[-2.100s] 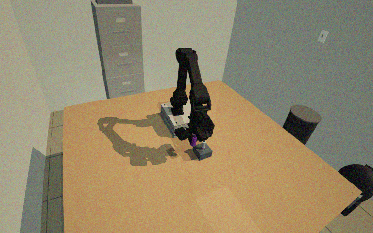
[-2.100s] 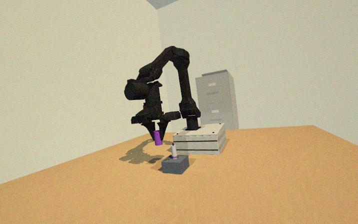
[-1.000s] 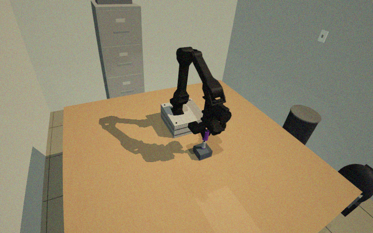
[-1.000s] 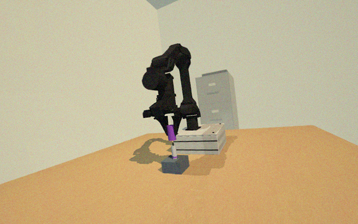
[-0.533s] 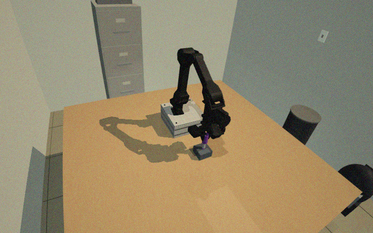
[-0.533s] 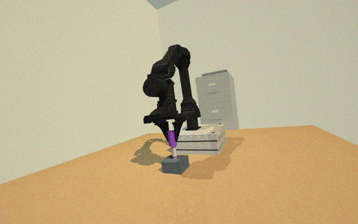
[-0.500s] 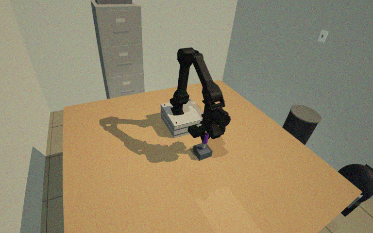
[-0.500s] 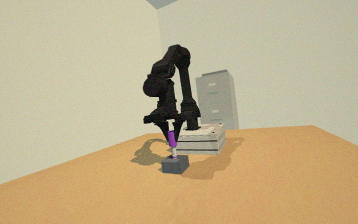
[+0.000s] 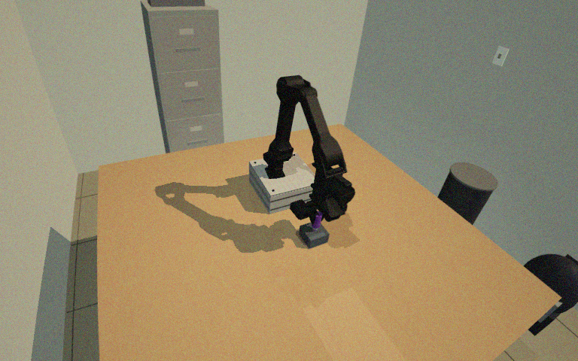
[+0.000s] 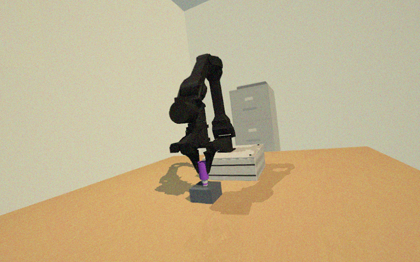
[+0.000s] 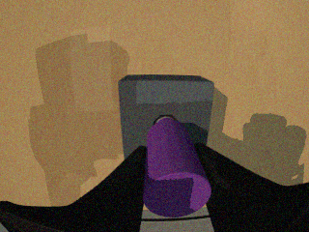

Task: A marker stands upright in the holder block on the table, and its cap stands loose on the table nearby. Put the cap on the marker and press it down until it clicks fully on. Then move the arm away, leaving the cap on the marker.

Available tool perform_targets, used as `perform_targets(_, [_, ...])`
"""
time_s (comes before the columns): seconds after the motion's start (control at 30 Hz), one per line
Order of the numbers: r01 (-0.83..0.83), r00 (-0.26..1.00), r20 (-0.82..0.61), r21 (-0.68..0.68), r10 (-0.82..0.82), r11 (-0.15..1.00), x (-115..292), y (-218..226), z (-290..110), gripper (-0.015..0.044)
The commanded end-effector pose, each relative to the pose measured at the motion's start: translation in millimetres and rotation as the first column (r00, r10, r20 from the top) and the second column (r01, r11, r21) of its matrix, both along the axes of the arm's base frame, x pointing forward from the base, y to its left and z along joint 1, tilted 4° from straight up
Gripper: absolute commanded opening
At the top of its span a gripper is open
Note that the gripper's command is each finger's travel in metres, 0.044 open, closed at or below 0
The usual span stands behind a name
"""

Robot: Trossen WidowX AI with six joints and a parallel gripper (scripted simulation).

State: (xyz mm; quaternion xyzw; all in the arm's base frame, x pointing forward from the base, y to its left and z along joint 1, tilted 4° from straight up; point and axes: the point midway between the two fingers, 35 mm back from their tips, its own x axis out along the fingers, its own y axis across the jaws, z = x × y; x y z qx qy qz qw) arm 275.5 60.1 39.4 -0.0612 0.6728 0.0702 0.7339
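Observation:
The grey holder block (image 9: pixel 316 240) (image 10: pixel 205 193) (image 11: pixel 169 100) sits on the table in front of the arm's base. The marker stands upright in it; only a short pale band of the marker (image 10: pixel 204 182) shows above the block. The purple cap (image 9: pixel 317 220) (image 10: pixel 202 170) (image 11: pixel 173 169) sits over the marker, upright, its lower rim close above the block. My gripper (image 9: pixel 317 216) (image 10: pixel 201 166) (image 11: pixel 170 151) reaches straight down and is shut on the cap, one black finger on each side. In the wrist view the cap hides the marker.
The arm's pale base plate (image 9: pixel 281 187) (image 10: pixel 240 164) stands just behind the block. A grey filing cabinet (image 9: pixel 185 76) (image 10: pixel 255 115) stands beyond the table's far edge. A dark round bin (image 9: pixel 466 190) and a dark chair (image 9: pixel 554 276) stand to the table's right.

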Motion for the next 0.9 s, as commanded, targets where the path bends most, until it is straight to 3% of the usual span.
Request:
perform_targets(0.0, [0.004, 1.000, -0.001, -0.002, -0.004, 1.000, -0.3, -0.3, -8.2, 0.0000])
perform_targets(0.4, [0.004, 1.000, -0.001, -0.002, -0.004, 1.000, -0.3, -0.3, -8.5, 0.0000])
perform_targets(0.87, [0.000, 1.000, -0.002, -0.001, 0.000, 1.000, -0.4, -0.1, -7.9, 0.0368])
